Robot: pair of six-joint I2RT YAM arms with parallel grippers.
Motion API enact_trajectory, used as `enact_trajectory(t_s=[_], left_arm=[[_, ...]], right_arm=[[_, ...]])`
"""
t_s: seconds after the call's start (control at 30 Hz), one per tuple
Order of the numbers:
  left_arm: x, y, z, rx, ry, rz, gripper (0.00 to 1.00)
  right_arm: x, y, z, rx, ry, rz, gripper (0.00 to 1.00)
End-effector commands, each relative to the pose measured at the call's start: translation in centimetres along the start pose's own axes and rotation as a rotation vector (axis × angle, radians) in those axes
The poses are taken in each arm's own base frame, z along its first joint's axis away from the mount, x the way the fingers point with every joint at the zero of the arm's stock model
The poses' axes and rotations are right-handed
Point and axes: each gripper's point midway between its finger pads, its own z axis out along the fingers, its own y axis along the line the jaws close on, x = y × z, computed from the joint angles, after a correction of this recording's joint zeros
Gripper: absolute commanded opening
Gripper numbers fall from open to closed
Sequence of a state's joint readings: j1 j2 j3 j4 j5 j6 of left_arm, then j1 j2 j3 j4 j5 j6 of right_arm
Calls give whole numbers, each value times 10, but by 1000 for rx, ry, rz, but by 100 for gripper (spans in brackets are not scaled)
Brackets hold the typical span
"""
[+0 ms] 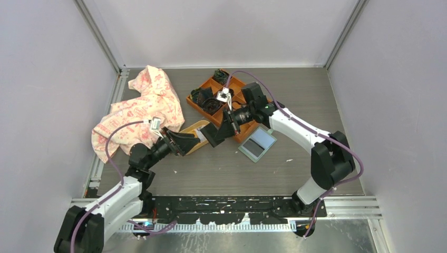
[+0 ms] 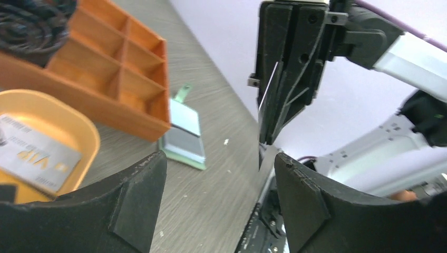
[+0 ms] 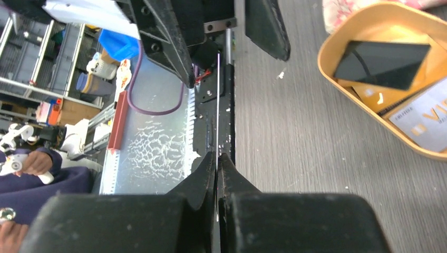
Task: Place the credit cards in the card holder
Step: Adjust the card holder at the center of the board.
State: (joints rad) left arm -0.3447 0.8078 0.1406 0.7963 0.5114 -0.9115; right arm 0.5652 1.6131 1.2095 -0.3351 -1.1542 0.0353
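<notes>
My right gripper is shut on a thin credit card, seen edge-on and held roughly flat above the table. My left gripper faces it, open. The card's free end is between the left fingers, close to one finger and apart from both. The card holder lies open on the table to the right of both grippers. More credit cards lie in the yellow dish: a black one, a grey-white one and a tan one.
An orange compartment tray with dark items stands behind the grippers. A crumpled patterned cloth lies at the back left. The yellow dish sits mostly under the two grippers.
</notes>
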Motion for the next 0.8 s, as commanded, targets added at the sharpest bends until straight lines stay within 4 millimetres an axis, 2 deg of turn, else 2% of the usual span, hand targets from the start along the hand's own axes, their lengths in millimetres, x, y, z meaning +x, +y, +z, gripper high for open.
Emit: enact_trajectory(t_s=[0.0, 0.27, 0.3, 0.37, 0.43, 0.47, 0.5, 0.53, 0.63, 0.7, 0.77], left_arm=[[-22, -65, 2, 295, -34, 86, 74], [-12, -93, 21, 420, 21, 75, 61], [-11, -96, 23, 429, 28, 78, 55], [-9, -97, 27, 438, 46, 76, 37], [-9, -97, 31, 439, 54, 75, 6], [-9, -96, 32, 434, 55, 69, 1], [-8, -95, 32, 429, 53, 63, 0], [-10, -93, 33, 420, 46, 53, 0], [-11, -87, 34, 370, 40, 2, 0], [-11, -78, 37, 288, 58, -68, 0], [-16, -73, 41, 189, 79, -145, 0]], right_arm=[[-13, 28, -5, -98, -37, -137, 1], [-11, 31, -5, -107, -37, -134, 1], [-10, 31, -5, -108, -36, -130, 1], [-10, 31, -4, -111, -34, -129, 1], [-10, 32, -5, -110, -35, -135, 1], [-10, 33, -5, -107, -35, -139, 1], [-11, 33, -6, -95, -38, -147, 4], [-11, 33, -8, -72, -35, -163, 13], [-13, 23, -19, 64, -20, -251, 49], [-22, 13, -38, 170, -46, -266, 61], [-32, 7, -61, 247, -93, -272, 68]])
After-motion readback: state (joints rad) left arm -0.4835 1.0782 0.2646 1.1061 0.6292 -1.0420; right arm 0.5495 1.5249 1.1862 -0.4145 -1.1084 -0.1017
